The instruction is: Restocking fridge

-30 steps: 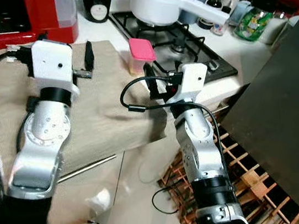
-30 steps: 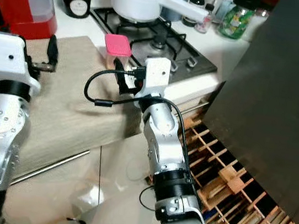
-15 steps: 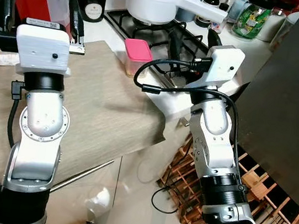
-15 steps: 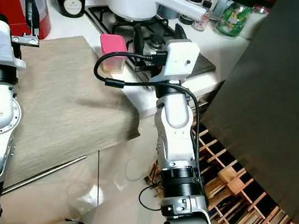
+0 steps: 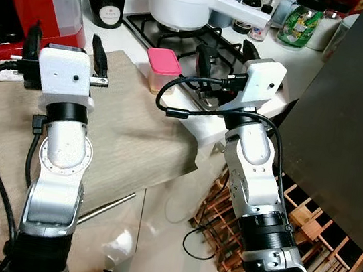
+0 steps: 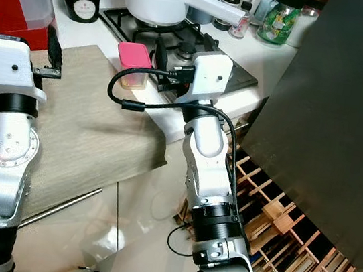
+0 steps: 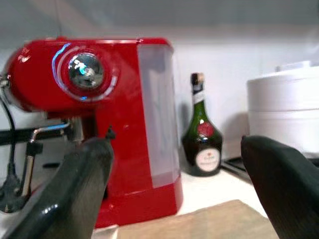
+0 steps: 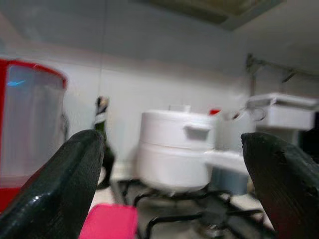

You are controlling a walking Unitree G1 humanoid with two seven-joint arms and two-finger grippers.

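A small tub with a pink lid (image 5: pixel 162 66) stands on the counter beside the hob (image 5: pixel 209 57), at the far corner of a beige mat (image 5: pixel 127 135). My right gripper (image 5: pixel 226 47) hovers open just right of the tub, over the hob, its fingers pointing at the back wall; the pink lid (image 8: pixel 107 221) lies low between them. Above the mat's left part, my left gripper (image 5: pixel 66 33) is open and empty, facing a red coffee machine (image 7: pixel 99 114) and a dark green bottle (image 7: pixel 201 137).
A white pot (image 5: pixel 180 0) sits on the hob's rear burner, with jars and bottles (image 5: pixel 298 24) behind it. A large dark panel (image 5: pixel 353 119) rises on the right. Below it, a wooden lattice rack (image 5: pixel 316 236) lies on the floor by my right arm.
Both wrists have tipped up from the counter, so the fingers now point at the back wall. Since half a second ago, both grippers sank slightly. The tub has not moved.
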